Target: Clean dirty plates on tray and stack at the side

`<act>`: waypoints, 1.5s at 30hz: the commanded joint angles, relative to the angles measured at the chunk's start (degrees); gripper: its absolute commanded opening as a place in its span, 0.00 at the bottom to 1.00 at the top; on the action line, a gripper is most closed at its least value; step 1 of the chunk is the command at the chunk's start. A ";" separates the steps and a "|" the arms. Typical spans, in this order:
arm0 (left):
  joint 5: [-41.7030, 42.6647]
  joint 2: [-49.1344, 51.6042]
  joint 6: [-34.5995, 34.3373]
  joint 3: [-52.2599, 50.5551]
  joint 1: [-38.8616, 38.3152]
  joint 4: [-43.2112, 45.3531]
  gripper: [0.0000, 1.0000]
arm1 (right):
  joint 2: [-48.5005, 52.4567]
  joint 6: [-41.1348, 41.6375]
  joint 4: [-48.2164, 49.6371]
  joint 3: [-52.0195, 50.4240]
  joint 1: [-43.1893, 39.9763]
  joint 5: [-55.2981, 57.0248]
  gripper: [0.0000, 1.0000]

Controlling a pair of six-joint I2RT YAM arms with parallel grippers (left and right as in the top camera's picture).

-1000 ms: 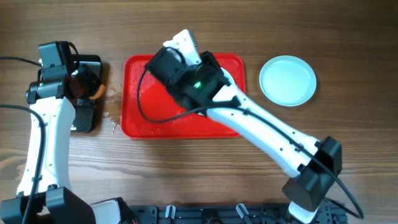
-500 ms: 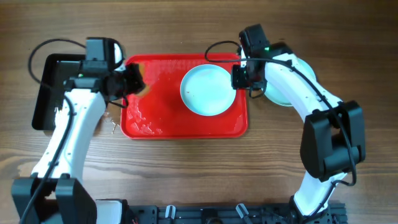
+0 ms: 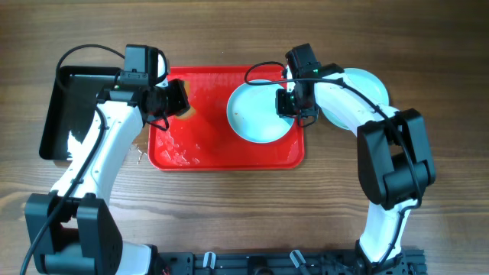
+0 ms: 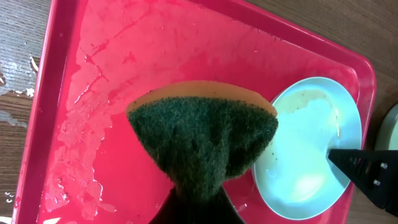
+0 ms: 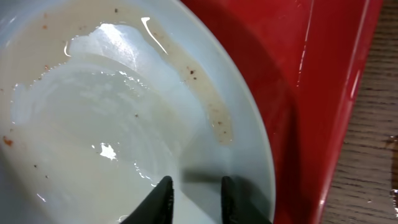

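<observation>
A pale plate (image 3: 256, 114) with brown smears and water lies on the right half of the red tray (image 3: 206, 149). My right gripper (image 3: 294, 103) is at the plate's right rim, its jaws a little apart with both tips over the plate's inner surface (image 5: 93, 112), gripping nothing that I can see. My left gripper (image 3: 172, 99) is shut on a green-and-orange sponge (image 4: 205, 137) and holds it above the wet left part of the tray (image 4: 124, 62), left of the plate (image 4: 311, 155). A second plate (image 3: 367, 84) lies on the table right of the tray, partly hidden by my right arm.
A black tray (image 3: 69, 114) stands left of the red tray. Water drops (image 3: 137, 153) lie on the wood between them. The red tray's right rim (image 5: 336, 93) runs close beside my right gripper.
My left gripper has carried the sponge from the black tray to over the red tray's left part. My right arm has come down to the plate's right rim.
</observation>
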 commanded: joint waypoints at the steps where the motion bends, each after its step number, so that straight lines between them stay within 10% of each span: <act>1: 0.90 0.55 0.92 -0.17 -0.37 0.31 0.04 | 0.59 -0.17 -1.05 2.99 0.33 -5.88 0.25; 4: 0.87 0.55 0.92 -0.17 -0.37 0.28 0.04 | -3.06 -0.26 -7.45 9.14 0.20 -5.05 0.29; 6: 0.90 0.55 0.92 -0.17 -0.37 0.31 0.04 | -5.86 0.02 -10.58 10.27 0.11 4.50 0.57; 13: 0.90 0.55 0.92 -0.17 -0.37 0.24 0.04 | -3.08 1.46 -10.10 4.85 0.11 8.07 0.24; 31: 0.90 0.55 0.92 -0.17 -0.37 -0.11 0.04 | 2.62 1.40 -7.72 4.37 0.17 4.83 0.24; 45: 1.11 8.33 0.70 -0.17 -8.79 3.63 0.04 | 6.40 6.32 -2.54 4.39 6.16 -1.62 0.04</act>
